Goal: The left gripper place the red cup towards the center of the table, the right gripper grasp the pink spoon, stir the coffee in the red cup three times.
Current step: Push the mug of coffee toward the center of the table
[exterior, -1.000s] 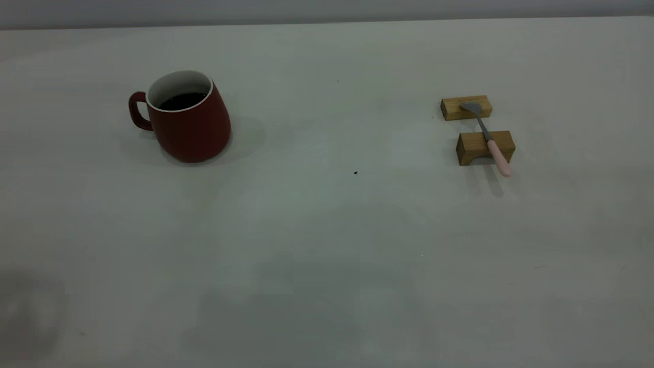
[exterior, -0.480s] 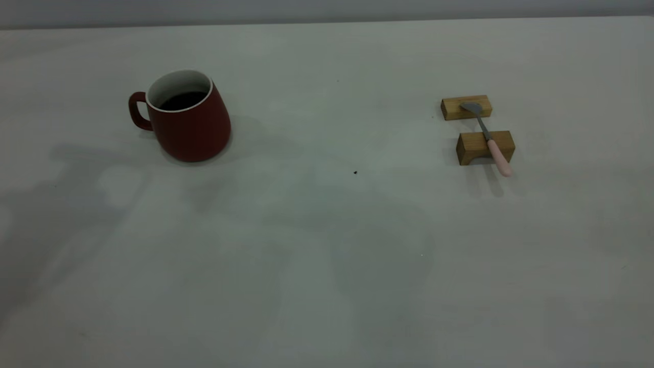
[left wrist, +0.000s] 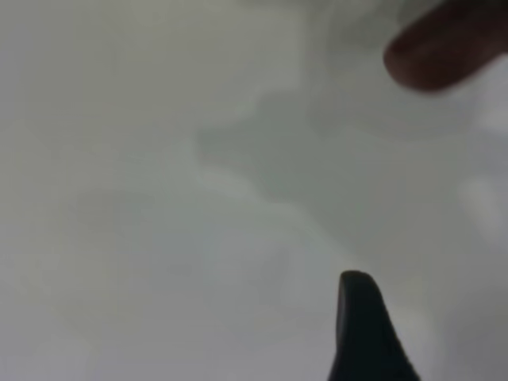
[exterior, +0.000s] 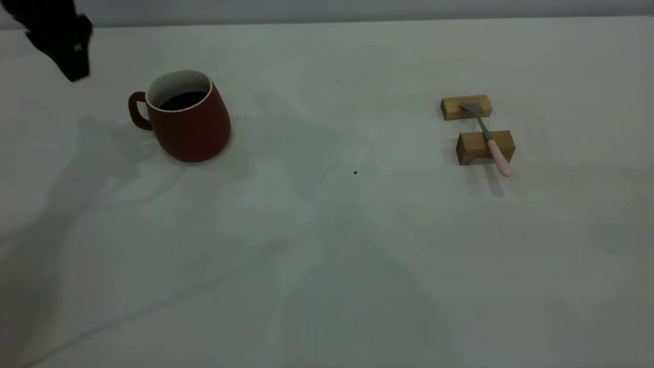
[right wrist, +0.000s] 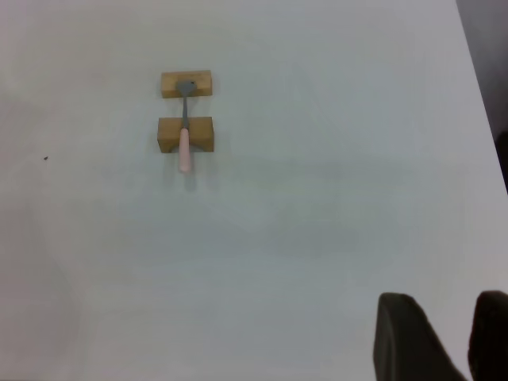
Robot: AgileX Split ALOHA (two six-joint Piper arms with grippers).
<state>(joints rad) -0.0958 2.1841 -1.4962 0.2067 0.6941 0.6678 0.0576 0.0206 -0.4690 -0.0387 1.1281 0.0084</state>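
The left claw (exterior: 71, 61), open, is hovering beyond the untouched red cup (exterior: 188, 122), the pink spoon (exterior: 493, 145) is lying across wooden blocks (exterior: 484, 147), everything left to do

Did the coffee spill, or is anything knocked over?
Nothing spilled. The red cup stands upright with the coffee inside. The pink spoon lies across two wooden blocks, propped on purpose. Only a tiny dark speck marks the table.
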